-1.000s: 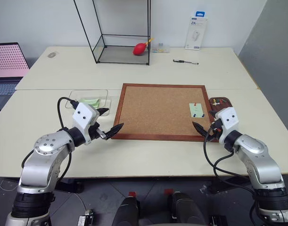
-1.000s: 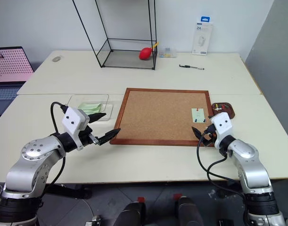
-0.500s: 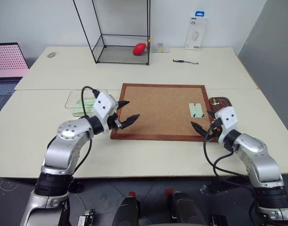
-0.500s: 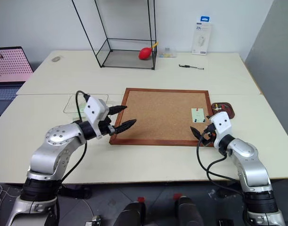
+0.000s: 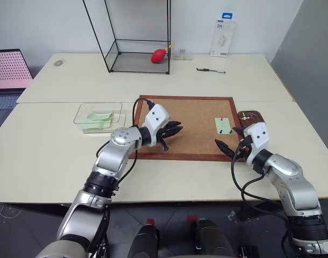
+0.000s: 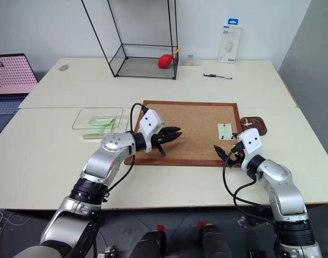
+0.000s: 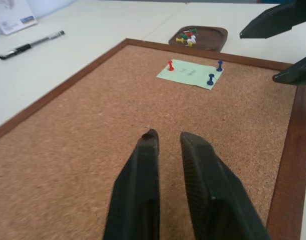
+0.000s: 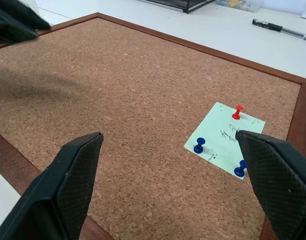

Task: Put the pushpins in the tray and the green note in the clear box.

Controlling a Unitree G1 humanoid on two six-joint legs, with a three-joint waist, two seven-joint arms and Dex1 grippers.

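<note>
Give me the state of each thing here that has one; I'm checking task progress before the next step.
Green note: pinned flat to the cork board.
Pushpins: three stuck upright in the note, one red, two blue.
Tray: holds loose pins.
Clear box: open, green paper inside.
Left gripper: shut, empty, above the board.
Right gripper: open, empty.

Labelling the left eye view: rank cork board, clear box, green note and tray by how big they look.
1. Cork board
2. Clear box
3. Tray and green note: too alike to rank.
</note>
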